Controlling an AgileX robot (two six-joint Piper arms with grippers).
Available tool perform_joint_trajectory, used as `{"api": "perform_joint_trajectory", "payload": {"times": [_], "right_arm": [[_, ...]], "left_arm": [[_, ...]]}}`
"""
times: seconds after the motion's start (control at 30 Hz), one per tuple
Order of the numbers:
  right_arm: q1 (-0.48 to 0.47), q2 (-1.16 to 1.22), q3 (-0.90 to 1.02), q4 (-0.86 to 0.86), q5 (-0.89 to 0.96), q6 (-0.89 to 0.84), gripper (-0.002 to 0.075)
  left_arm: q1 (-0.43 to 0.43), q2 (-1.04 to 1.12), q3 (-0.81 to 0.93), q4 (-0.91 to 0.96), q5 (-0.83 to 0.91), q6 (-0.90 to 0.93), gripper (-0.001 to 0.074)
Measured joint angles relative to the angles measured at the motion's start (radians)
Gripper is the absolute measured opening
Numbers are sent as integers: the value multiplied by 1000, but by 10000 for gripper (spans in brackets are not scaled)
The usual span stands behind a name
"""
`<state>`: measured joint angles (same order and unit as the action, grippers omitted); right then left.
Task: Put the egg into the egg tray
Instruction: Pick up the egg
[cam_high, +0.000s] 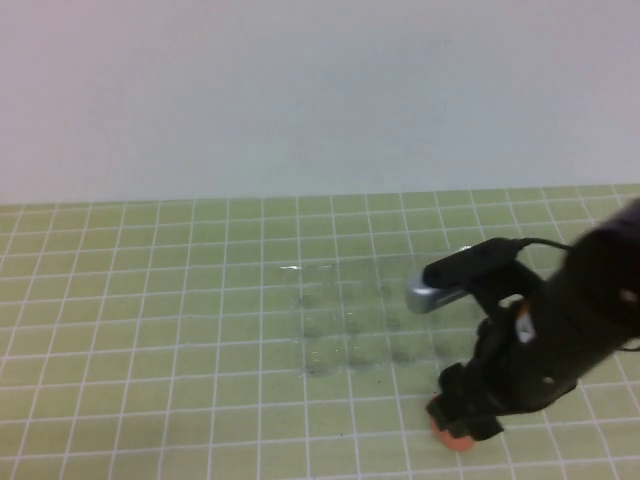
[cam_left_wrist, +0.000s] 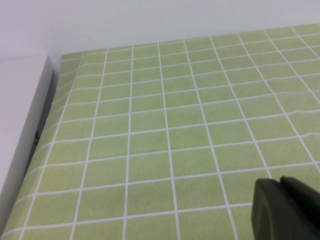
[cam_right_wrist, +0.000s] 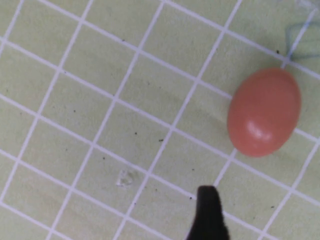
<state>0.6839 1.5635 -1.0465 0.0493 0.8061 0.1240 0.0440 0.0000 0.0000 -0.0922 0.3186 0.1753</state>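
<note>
The right gripper (cam_high: 462, 415) hovers low over the egg (cam_high: 455, 436), which lies on the green grid mat (cam_high: 150, 300) at the egg tray's (cam_high: 360, 320) five o'clock; finger state unclear. The left gripper (cam_left_wrist: 285, 210) hangs over bare mat, grip unreadable

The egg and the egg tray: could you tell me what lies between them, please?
Only bare green grid mat, as the high view shows; the egg lies under the right claw, just near of the egg tray.
</note>
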Motion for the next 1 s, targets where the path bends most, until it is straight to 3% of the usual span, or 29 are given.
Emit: {"api": "perform_joint_trajectory", "payload": {"times": [0.1,0.2,0.5,1.0], "right_arm": [[0,107,-71,2,62,8,531],[0,193,-124,2,82,10,559],[-16,336,-245,-10,94,32,567],[-70,383,-257,-6,66,70,566]], "left_arm": [[0,0,0,0,0,0,0],[0,0,0,0,0,0,0],[0,0,0,0,0,0,0],[0,0,0,0,0,0,0]]}}
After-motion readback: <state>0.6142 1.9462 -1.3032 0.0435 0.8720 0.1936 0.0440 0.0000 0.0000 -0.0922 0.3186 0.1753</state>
